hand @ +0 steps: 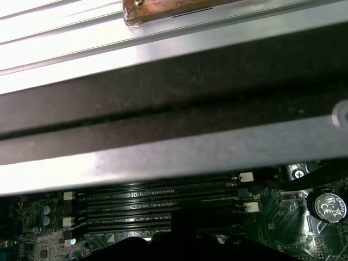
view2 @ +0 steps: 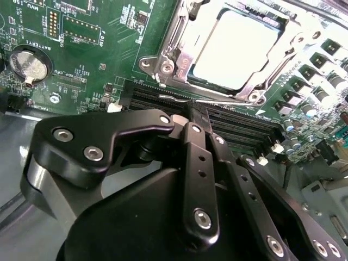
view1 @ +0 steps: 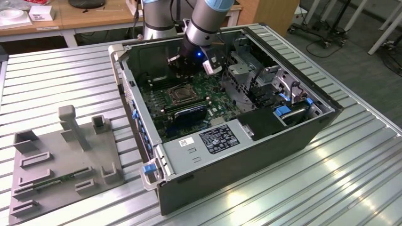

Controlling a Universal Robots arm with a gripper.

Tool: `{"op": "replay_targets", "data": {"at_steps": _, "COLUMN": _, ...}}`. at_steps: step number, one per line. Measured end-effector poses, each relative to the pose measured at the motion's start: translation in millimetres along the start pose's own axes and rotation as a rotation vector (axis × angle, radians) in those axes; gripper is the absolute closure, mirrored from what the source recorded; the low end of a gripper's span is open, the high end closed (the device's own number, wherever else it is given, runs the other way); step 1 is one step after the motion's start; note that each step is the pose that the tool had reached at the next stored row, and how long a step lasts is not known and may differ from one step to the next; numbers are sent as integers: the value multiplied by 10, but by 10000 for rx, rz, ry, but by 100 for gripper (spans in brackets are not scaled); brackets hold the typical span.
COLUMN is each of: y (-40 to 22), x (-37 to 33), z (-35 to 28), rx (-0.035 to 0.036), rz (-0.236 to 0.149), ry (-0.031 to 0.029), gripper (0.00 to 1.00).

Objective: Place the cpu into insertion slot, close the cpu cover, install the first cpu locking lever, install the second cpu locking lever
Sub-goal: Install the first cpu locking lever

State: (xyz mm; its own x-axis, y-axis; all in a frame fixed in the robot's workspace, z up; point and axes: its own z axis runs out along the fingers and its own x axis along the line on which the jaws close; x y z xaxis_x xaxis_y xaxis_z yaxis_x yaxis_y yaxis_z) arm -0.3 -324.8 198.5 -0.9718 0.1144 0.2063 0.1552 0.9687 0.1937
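The gripper (view2: 200,111) has its two black fingers (view2: 197,163) pressed close together, with no gap between them that can be seen. Nothing is held between them. The tips hang just above the long black memory slots (view2: 239,128) on the green board (view2: 92,60), near the socket but not touching it.

Just past the tips sits the cpu (view2: 239,49), a flat pale square. It lies inside the insertion slot (view2: 163,65). The cpu cover (view2: 274,76), a thin shiny metal frame, lies flat around the chip, and the chip shows through the hole in the middle. A thin metal lever (view2: 174,100) runs along the socket edge nearest the gripper. If it is hooked down cannot be told.

A round silver battery (view2: 27,65) sits on the board well away from the socket.

In the first wrist view, the memory slots (hand: 157,209) show below the wall of the computer case (hand: 174,152).

In the exterior view, the arm (view1: 204,23) reaches down into the open computer case (view1: 251,155). The gripper (view1: 182,70) is inside, just beyond the socket (view1: 180,95). The case lies on a ribbed metal table (view1: 314,188). A grey holder tray (view1: 63,160) sits on the table at the exterior view's left, well apart from the case.
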Motion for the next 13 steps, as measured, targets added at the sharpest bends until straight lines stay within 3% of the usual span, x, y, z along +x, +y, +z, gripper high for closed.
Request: {"op": "replay_targets", "data": {"at_steps": 13, "y": -17, "x": -14, "z": 35, "rx": 0, "rz": 1, "ry": 0, "gripper": 89}}
